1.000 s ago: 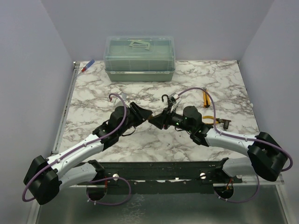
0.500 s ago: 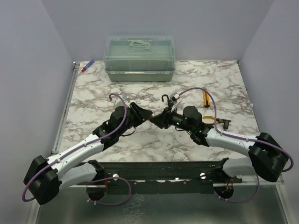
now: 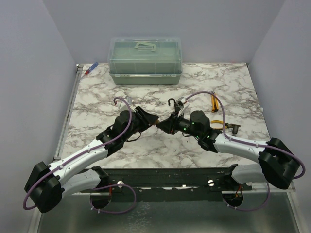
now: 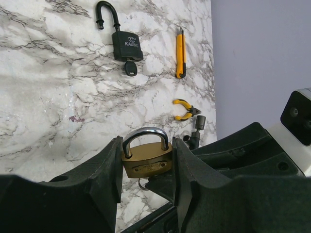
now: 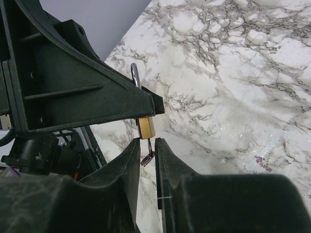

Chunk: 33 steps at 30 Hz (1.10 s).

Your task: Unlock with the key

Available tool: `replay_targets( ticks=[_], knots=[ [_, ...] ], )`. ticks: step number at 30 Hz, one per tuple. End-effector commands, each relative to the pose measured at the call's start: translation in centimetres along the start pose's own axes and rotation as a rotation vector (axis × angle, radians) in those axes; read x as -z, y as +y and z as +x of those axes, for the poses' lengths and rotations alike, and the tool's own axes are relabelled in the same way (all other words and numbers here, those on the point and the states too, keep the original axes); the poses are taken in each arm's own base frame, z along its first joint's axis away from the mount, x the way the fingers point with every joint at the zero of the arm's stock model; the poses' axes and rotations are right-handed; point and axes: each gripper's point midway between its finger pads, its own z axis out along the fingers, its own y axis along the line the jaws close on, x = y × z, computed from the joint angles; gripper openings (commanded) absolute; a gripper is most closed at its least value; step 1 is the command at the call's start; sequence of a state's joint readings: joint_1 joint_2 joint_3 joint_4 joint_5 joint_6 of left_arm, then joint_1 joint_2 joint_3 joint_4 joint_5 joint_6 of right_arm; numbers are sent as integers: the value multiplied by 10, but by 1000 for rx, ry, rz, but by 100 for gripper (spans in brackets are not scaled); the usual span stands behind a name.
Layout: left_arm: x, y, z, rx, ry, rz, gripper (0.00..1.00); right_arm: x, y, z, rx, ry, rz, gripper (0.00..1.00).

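My left gripper (image 4: pixel 147 140) (image 3: pixel 153 122) is shut on a small brass padlock (image 4: pixel 146 162), held above the table with its shackle closed. A thin key on a ring (image 5: pixel 148 154) hangs from the brass padlock's (image 5: pixel 146 127) underside. My right gripper (image 5: pixel 147 142) (image 3: pixel 161 124) sits just under the padlock, its jaws a narrow gap apart on either side of that ringed key, not visibly touching it. The black-headed key (image 4: pixel 129 69) sticks out of the bottom of a black padlock (image 4: pixel 127 44) lying far off on the table with its shackle swung open.
A yellow cutter (image 4: pixel 180 52), yellow-handled pliers (image 4: pixel 184 108) and a small dark metal part (image 4: pixel 197 132) lie on the marble to the right. A green lidded box (image 3: pixel 145 60) stands at the back, with a pen (image 3: pixel 91 69) to its left.
My right gripper has narrowed its jaws around the ringed key. My left arm has not visibly moved.
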<state>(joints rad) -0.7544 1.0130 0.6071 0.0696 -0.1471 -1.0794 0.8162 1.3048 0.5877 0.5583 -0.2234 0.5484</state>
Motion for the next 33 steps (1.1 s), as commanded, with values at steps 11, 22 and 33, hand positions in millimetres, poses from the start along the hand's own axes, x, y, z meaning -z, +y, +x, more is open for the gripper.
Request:
replay_targets(
  ticks=[11,22,33],
  knots=[
    [7,-20,-9,6,-20,67,2,1,1,2,8,1,-13,0],
    [8,-21,-9,8,-20,70,1,0,4,-1,3,-4,-27,16],
    [7,-23,-10,12,-23,72,0,9,7,-3,1,-10,-24,38]
  ],
)
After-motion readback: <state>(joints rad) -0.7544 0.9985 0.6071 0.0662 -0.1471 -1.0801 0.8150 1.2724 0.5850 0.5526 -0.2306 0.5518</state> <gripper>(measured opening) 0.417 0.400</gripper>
